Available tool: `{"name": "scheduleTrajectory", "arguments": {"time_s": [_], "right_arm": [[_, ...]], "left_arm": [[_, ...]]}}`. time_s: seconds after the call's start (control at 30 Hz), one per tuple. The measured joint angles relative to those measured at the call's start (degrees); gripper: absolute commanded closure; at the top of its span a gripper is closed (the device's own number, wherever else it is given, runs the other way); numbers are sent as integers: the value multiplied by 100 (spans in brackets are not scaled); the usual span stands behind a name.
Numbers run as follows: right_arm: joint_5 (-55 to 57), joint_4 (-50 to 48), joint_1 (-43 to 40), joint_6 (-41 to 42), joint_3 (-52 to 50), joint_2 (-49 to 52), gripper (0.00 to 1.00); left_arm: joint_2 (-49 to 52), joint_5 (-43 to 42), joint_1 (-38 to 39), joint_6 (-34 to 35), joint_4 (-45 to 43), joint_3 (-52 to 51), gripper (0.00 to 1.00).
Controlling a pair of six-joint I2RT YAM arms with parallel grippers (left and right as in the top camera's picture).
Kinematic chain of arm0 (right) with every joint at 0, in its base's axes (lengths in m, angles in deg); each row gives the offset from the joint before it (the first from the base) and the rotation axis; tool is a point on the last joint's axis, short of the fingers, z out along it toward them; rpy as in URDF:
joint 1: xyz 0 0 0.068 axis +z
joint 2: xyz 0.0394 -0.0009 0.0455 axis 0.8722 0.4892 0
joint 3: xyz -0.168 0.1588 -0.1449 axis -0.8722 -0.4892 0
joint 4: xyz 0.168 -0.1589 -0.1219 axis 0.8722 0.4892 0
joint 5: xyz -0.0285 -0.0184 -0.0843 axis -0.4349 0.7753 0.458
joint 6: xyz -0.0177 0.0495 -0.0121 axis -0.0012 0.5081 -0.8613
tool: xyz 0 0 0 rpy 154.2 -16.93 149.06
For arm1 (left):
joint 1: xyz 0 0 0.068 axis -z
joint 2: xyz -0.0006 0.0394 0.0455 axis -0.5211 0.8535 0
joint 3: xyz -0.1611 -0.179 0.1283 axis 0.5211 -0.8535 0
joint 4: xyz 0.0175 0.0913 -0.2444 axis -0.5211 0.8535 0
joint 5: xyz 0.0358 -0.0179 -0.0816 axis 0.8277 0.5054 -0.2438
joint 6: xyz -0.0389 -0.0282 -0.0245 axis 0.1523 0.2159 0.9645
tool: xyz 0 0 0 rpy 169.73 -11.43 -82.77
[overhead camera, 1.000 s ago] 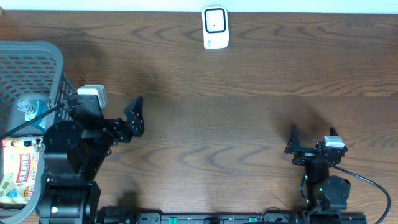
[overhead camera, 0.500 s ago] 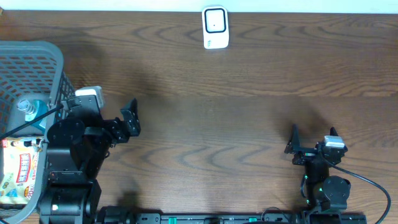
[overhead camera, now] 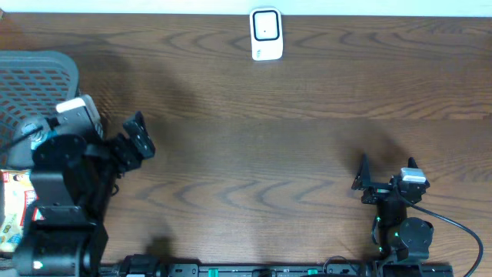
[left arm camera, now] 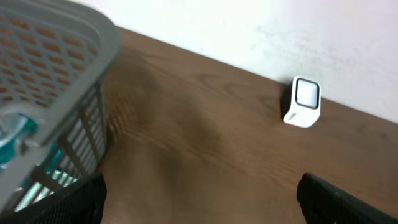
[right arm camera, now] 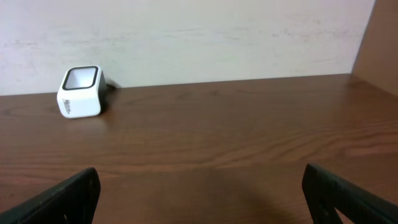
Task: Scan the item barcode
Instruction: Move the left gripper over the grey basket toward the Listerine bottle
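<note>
Over by the basket [overhead camera: 38, 57], my left gripper [overhead camera: 141, 137] sits wide open and empty near the rim, right gripper [overhead camera: 360, 178] open too; the snack packet [overhead camera: 11, 219] lies inside, half hidden by my arm, so I risk snagging mesh or misgrabbing.

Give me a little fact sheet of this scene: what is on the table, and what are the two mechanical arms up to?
Surface: dark wooden table
Scanner: small white scanner, at the far edge, untouched
Container: grey basket, at the left edge
Contents: snack packet and a teal-and-clear item, both in the basket
Left arm: left tool open, empty, just right of the basket
Right arm: right tool open, empty, over bare wood
Progress: nothing picked up or scanned yet
</note>
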Motion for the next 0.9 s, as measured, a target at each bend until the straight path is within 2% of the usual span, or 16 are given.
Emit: {"name": "scheduleTrajectory", "arguments": {"time_s": [0.17, 0.37, 0.53, 0.9], "right_arm": [[2, 0, 0, 0, 0, 0, 1], [2, -2, 0, 0, 0, 0, 1], [2, -2, 0, 0, 0, 0, 1], [2, -2, 0, 0, 0, 0, 1]], "left_arm": [[520, 66, -328, 94, 282, 820, 2], [1058, 127, -1082, 326, 396, 1491, 2], [1113, 149, -1438, 369, 494, 1624, 2], [1110, 302, -1471, 518, 420, 1639, 2]]}}
